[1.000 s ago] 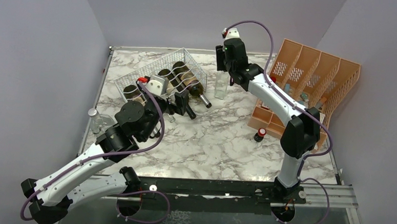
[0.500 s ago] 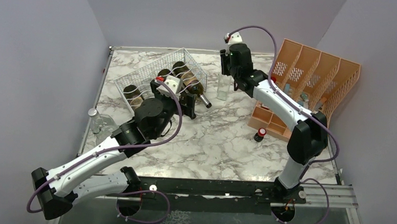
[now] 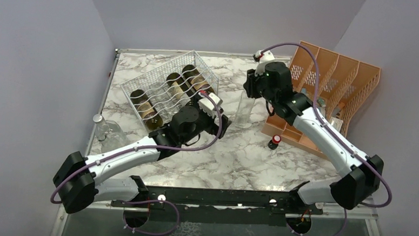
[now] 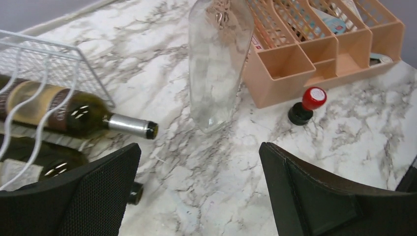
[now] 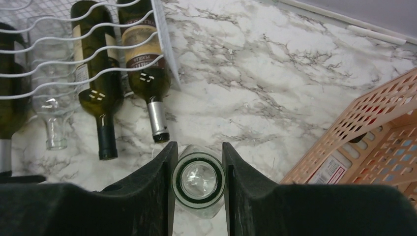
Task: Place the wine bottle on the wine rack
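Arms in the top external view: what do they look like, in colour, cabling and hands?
Both the left arm and right arm have white link shells, black joints and a looping purple cable. The left hand and right hand are black, with two blocky fingers.

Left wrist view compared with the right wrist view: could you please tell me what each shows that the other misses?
Only the left wrist shows the red-capped knob on the table and the open left gripper. Only the right wrist shows the right gripper shut on the mouth of the clear wine bottle, plus another clear bottle lying in the wine rack. Both show the held bottle, the rack, dark bottles and the orange organizer.
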